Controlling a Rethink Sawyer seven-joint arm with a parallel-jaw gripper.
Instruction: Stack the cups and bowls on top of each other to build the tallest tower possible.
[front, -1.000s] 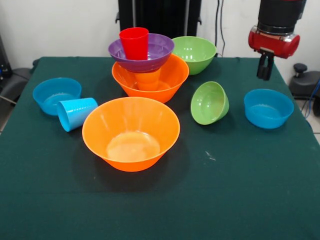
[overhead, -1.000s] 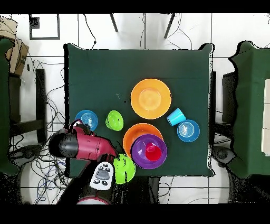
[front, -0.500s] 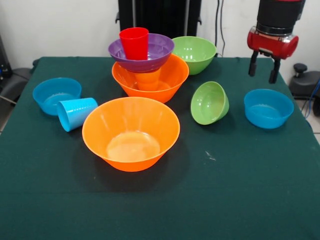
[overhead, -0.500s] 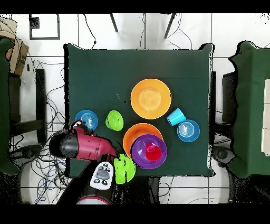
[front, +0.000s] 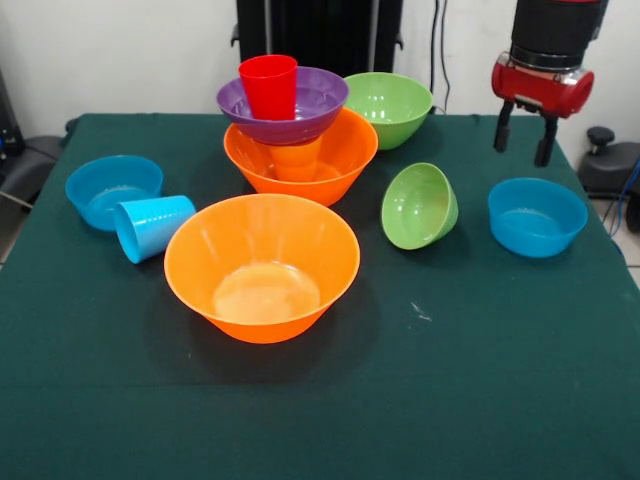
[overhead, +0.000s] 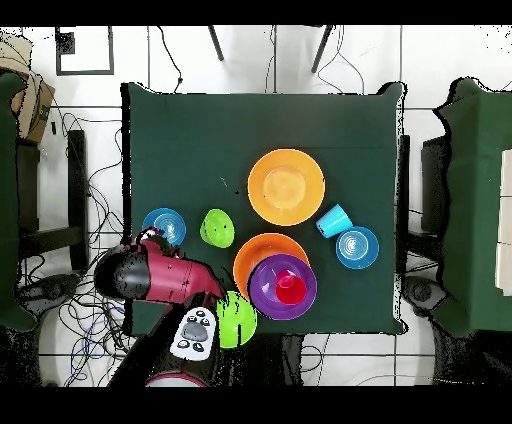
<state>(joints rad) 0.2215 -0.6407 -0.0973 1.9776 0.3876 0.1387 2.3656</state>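
Four pieces stacked so far: big orange bowl (front: 300, 160) at the back of the tabletop (front: 480, 400), orange cup (front: 297, 158) inside it, purple bowl (front: 284, 105) on that, red cup (front: 268, 87) standing in the purple bowl. End effector (front: 524, 128) hangs empty with fingers spread, above and just behind the small blue bowl (front: 537, 216) on the right side in the front view. My read: that bowl is the next pick, to cap the red cup.

How to do it well:
- drop straight down so one finger goes inside the rim and one outside, on the wall nearest the arm
- pinch the wall, not the whole bowl, it looks too wide to span
- lift high before crossing; the large green bowl (front: 388, 108) and the tower are both in the way
- centre it over the red cup, lower slowly, release only once seated; the tower looks top-heavy

Spare pieces: second orange bowl (front: 262, 266) in front, tilted small green bowl (front: 419, 206), other blue bowl (front: 113, 190) with the light blue cup (front: 152, 227) lying on its side against it
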